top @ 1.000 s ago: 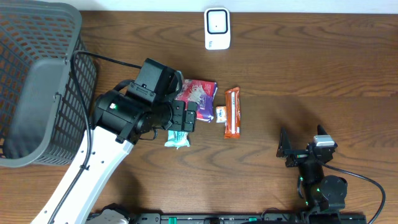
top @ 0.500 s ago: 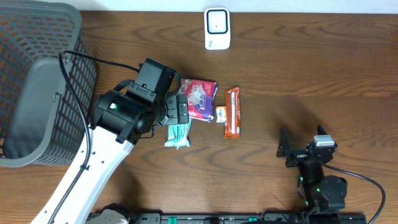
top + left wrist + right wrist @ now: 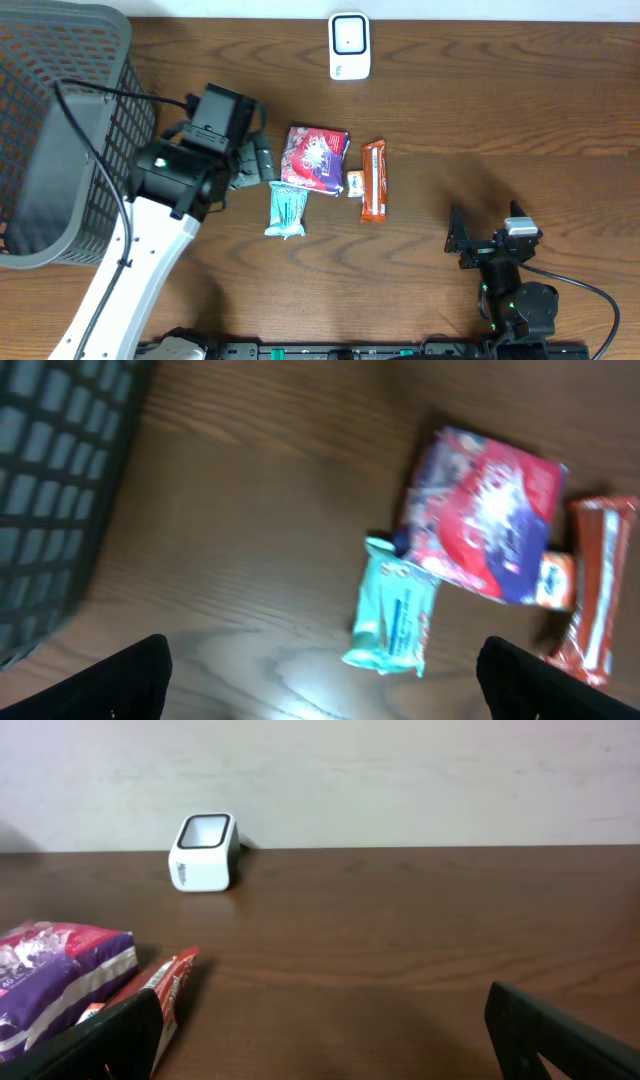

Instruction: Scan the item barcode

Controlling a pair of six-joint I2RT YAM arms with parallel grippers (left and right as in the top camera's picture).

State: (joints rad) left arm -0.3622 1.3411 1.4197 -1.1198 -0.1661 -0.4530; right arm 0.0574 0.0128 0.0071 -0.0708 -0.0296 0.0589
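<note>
At the left a dark mesh basket stands on the worktop, probably to receive items after scanning. The left gripper hovers just beside it, its fingers wide apart and holding nothing, so it seems ready to choose an item.

4 items lie flat in a close group in the middle, within reach of this arm. The teal packet is nearest the arms, and its long axis runs from near to far with a small tilt. The purple pouch touches its far end and lies a little turned. The white scanner sits at the far edge, well apart, with its window turned up. The orange bar lies beside the pouch, also near to far. No barcode is visible.

The right gripper rests low at the right, its fingers apart and empty, probably waiting.
</note>
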